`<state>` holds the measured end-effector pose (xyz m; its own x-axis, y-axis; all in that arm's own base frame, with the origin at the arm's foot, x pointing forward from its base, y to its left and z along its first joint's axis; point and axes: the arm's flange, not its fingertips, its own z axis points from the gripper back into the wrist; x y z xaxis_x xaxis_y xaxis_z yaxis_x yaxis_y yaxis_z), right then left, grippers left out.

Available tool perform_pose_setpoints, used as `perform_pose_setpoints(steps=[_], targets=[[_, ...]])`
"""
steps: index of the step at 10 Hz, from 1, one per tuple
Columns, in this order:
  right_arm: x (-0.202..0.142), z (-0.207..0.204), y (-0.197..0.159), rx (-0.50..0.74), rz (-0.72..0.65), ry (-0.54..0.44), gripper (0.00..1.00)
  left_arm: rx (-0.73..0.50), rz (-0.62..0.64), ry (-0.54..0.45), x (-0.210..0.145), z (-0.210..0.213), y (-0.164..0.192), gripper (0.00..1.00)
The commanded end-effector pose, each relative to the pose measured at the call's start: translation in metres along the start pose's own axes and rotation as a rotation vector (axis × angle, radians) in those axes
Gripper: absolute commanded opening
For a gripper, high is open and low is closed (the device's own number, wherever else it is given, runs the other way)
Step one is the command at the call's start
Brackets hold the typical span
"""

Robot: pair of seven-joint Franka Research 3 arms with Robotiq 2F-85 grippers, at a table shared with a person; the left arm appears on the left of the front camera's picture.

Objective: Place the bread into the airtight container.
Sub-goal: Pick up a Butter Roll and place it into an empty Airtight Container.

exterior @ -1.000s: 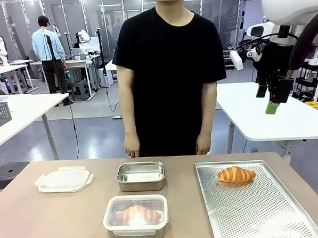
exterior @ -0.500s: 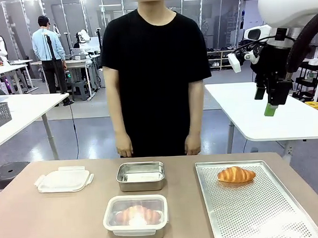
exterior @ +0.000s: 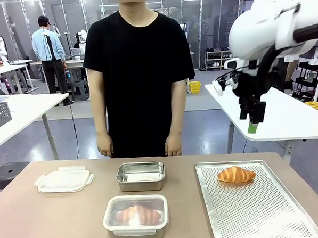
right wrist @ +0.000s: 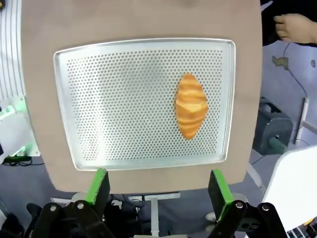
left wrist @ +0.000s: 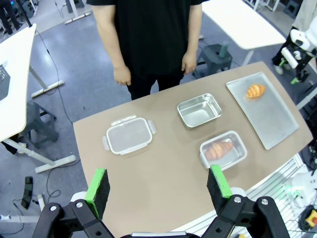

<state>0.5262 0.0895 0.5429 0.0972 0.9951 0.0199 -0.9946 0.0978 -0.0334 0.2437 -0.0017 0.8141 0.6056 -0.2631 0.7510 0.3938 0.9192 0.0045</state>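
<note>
The desk (exterior: pixel 47 221) carries a perforated tray (exterior: pixel 260 220) on the robot's right. An open steel container (exterior: pixel 141 176) stands beside it at mid-desk, with a spare lid (exterior: pixel 63 179) farther left. Nearer the robot sits a lidded box (exterior: pixel 136 216) with a bread already inside.

The bread (exterior: pixel 236 174) to move lies at the tray's far end, touching nothing else.

The right claw (exterior: pixel 253 127) hangs high above the tray, jaws wide apart and empty. The left claw (left wrist: pixel 158 186) is also wide open and empty, high over the desk.

The step in hand looks like the reach for the bread. From the right wrist, the bread's long axis runs between the pads, a little off centre. I'd centre it first, then drop straight down. Close gently across the narrow waist, since the crust would likely crush, and stop short of the mesh.
</note>
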Motion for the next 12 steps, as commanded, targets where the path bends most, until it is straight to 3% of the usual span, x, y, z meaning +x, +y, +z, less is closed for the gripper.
perform_pose_setpoints(steps=[1,3,5,12], targets=[[0.005,-0.027,-0.016,-0.029,0.011,0.007,1.00,0.006,-0.009,0.001,0.001,0.002,0.000,1.00],[0.008,-0.073,-0.029,-0.063,-0.021,-0.005,1.00,0.006,-0.009,0.001,0.001,0.002,0.000,1.00],[-0.001,-0.114,-0.034,-0.013,-0.045,-0.030,1.00,0.006,-0.009,0.001,0.001,0.002,0.000,1.00],[-0.018,-0.202,-0.068,-0.017,-0.001,-0.088,1.00,0.006,-0.009,0.001,0.001,0.002,0.000,1.00]])
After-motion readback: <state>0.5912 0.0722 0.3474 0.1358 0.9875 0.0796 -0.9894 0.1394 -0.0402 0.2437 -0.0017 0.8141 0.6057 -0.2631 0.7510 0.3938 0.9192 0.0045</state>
